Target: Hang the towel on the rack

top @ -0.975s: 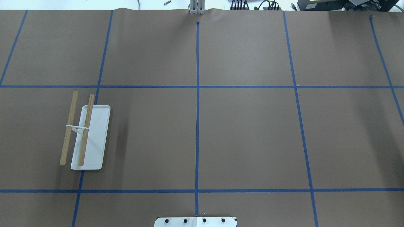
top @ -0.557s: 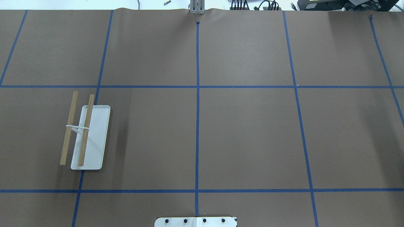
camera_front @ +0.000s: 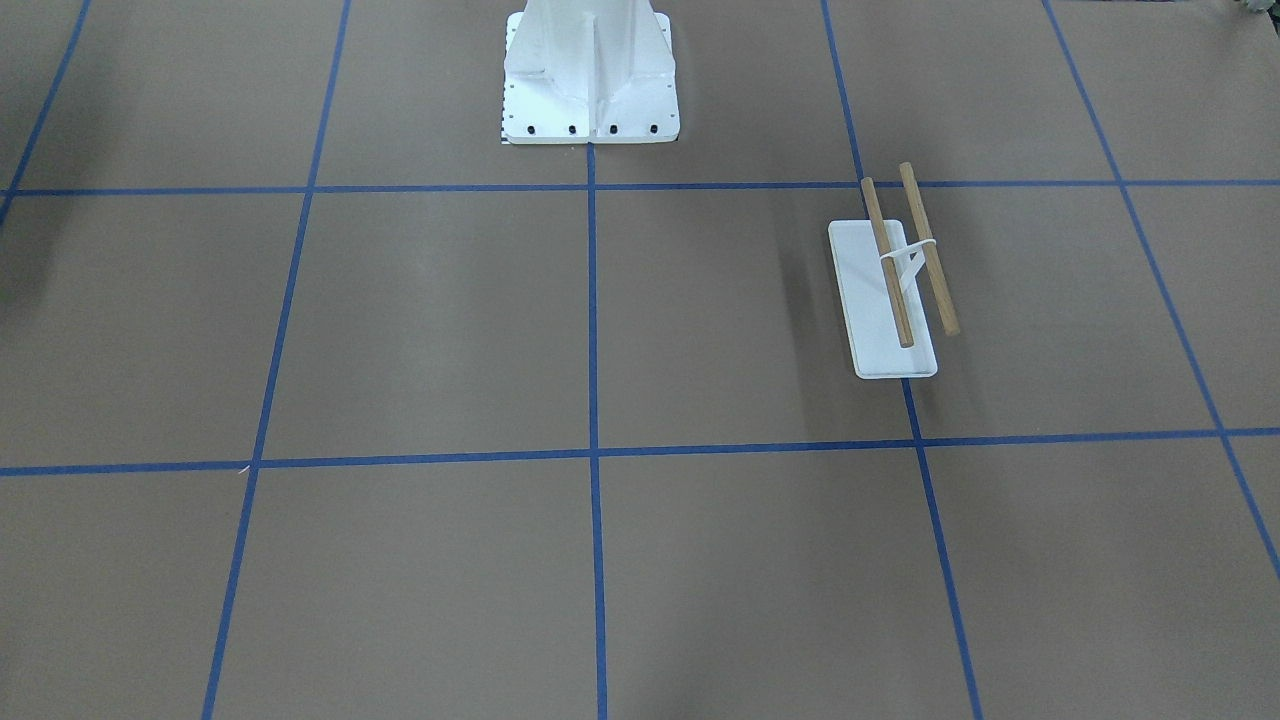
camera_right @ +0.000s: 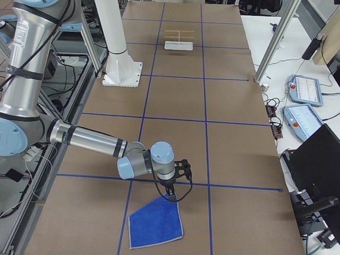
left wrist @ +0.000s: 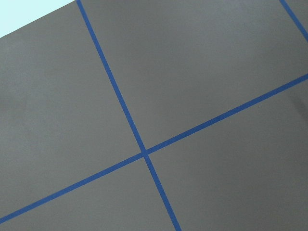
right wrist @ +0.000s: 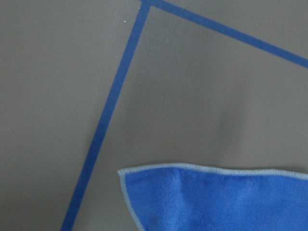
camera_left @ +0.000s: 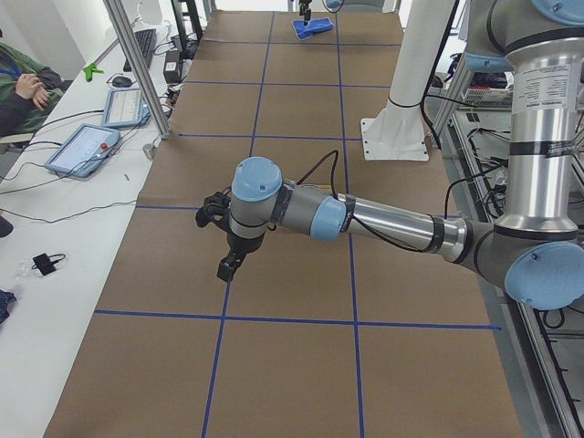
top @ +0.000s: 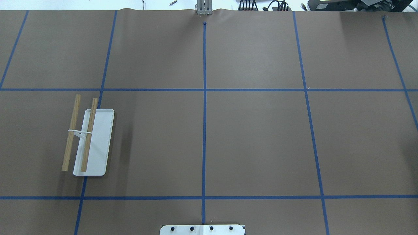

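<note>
1. Plainly, the front-facing view shows the rack (camera_front: 905, 265) standing on the robot's left half of the table. Its two dowels are bare, with nothing draped on them. The white pedestal (camera_front: 590, 70) is cut off at the top, and no arm shows.
2. Overhead, the rack stands the same way, with its dowels parallel over the white base. Again neither arm is in frame.
3. From the left end, the left gripper (camera_left: 228, 265) hangs above the table and points down. I cannot tell whether its fingers are apart or together. The near arm seems to hide the rack. The towel (camera_left: 313, 27) is a tiny blue patch at the far end.
4. From the right end, the right gripper (camera_right: 171, 197) hovers at the towel's corner, probably lined up for a corner pinch. I cannot tell its finger state. The towel lies flat on the table, well apart from the rack.
5. The left wrist view shows only crossing tape lines (left wrist: 144, 153) and no fingers.
6. The right wrist view shows the towel's stitched corner, cut off by the frame's bottom edge. No fingers show here either.
</note>
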Robot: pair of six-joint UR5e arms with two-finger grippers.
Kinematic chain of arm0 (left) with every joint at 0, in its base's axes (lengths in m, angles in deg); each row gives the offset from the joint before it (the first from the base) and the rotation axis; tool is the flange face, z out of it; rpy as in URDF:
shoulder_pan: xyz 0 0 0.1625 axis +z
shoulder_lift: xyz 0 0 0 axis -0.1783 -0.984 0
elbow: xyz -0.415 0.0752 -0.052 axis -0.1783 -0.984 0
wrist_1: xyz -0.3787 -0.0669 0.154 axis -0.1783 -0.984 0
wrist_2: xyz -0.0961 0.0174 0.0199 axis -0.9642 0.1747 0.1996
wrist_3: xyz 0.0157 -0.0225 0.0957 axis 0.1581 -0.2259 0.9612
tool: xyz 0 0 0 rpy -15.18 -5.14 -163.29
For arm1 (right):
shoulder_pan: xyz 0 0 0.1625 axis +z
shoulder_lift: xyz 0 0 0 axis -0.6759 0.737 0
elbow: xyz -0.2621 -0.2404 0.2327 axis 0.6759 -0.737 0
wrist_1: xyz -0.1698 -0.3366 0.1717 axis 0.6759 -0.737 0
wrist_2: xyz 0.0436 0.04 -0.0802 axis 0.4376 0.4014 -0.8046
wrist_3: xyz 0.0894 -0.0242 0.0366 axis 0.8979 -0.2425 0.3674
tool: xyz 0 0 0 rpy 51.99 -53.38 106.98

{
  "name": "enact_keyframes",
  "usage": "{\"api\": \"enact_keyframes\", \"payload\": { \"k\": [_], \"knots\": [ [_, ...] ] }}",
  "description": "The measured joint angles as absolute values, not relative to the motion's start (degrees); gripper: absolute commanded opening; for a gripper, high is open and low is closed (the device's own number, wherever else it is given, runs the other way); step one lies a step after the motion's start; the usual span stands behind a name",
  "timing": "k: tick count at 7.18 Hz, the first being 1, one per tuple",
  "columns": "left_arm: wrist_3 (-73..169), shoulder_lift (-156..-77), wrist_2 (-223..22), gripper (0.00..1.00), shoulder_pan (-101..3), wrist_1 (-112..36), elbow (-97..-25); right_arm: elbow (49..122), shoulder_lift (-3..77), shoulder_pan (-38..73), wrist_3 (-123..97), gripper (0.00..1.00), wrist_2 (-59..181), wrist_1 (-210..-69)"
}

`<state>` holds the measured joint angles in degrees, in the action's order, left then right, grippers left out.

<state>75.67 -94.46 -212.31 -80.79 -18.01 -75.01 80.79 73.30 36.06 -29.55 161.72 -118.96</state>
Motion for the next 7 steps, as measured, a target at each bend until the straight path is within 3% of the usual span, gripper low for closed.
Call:
{"api": "enact_keyframes", "payload": {
  "k": [3, 7],
  "knots": [
    [75.7, -94.4, -212.3, 0.98, -80.8, -18.1, -75.2, 79.4, 74.6, 31.6, -29.6, 0.85, 157.5, -117.0],
    [75.6, -93.8, -212.3, 0.98, -80.9, -19.1, -75.0, 78.9, 75.6, 28.1, -29.3, 0.87, 152.3, -116.9]
  ]
}}
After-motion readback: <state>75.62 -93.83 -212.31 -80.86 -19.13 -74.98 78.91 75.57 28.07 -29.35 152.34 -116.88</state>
